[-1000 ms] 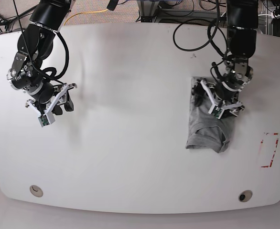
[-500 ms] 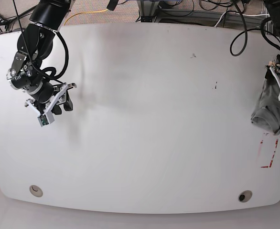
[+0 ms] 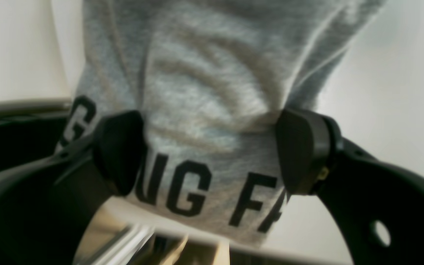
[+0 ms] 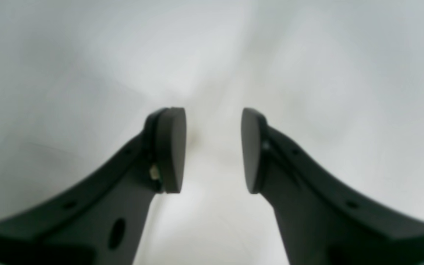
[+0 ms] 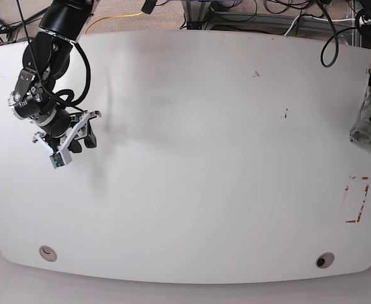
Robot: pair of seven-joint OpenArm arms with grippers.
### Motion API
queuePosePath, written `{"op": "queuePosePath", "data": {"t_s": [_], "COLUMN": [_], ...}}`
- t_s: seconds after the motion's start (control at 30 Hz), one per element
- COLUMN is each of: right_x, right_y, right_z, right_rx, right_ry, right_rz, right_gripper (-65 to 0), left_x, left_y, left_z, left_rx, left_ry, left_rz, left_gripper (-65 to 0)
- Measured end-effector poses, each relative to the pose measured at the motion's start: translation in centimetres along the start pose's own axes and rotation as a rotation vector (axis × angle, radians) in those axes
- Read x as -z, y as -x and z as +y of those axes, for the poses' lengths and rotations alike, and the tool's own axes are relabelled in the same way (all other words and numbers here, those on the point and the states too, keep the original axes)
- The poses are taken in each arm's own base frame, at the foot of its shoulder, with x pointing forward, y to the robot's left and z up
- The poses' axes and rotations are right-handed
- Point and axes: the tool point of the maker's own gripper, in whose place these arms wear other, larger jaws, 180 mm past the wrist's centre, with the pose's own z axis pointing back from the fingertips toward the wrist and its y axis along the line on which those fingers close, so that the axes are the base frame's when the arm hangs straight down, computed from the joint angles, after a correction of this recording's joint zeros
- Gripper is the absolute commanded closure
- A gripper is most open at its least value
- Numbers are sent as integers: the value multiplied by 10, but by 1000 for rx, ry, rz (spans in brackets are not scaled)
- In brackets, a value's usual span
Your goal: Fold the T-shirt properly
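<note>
Two arms work over a white tabletop (image 5: 192, 171). At its left edge the right gripper (image 4: 214, 147) hangs where it was a second ago, jaws partly apart around nothing. The T-shirt (image 5: 370, 120), then lying right of centre, has since been carried to the far right edge, folded into a bundle. The left gripper (image 3: 212, 152) clamps it there, pads (image 3: 300, 151) wide against the lettered cloth. Cables trail behind the tabletop's far edge.

Black arm links at the far left trail looped black cables; the right gripper (image 5: 71, 140) has white brackets — and matte black curved fingers (image 4: 168, 147) with flat rounded pads, small holes.
</note>
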Motion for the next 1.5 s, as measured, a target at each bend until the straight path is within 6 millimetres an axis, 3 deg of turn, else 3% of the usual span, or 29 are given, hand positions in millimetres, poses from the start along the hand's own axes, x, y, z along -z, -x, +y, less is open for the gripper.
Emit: {"op": "queuePosePath", "data": {"t_s": [0.07,0.3,0.43,0.57,0.7,0.8,0.87,1.03,1.17,1.37,1.5], "right_x": [0,-10,-11,-14,-8,-1,-1,0,-11,-37,-61], "right_y": [0,-15,-20,-33,-35,-31,-28,26,59,131,152], "right_z": [0,0,-3,-19,-29,-27,-24,-28,-7,26,53], "right_rx": [-1,-44,-54,-117,-155,-155,-150,-116,-88,-9,96], "right_ry": [1,25,35,128,194,182,166,149,97,57,3], "right_rz": [1,-39,-66,-122,-170,-248,-296,-242,-260,-168,-168], "right_gripper": [-233,-235,-238,-235,-233,-233,-231,-231,-231,-231,-231], "left_x": [-11,-51,-54,-56,-57,-50,-55,-57,-84,-115,-128], "left_y": [-9,-91,-137,-196,-219,-208,-204,-177,-158,-106,-65], "left_z": [-4,-8,-40,-90,-118,-152,-164,-188,-204,-231,-246], "left_rx": [19,98,89,35,-18,-42,-57,-119,-135,-171,-185], "left_ry": [4,-26,-30,13,-17,6,8,23,46,98,120], "left_rz": [-2,-223,-342,-571,-726,-779,-825,-816,-832,-739,-643], "left_gripper": [-526,-526,-525,-525,-525,-525,-525,-525,-525,-525,-525]}}
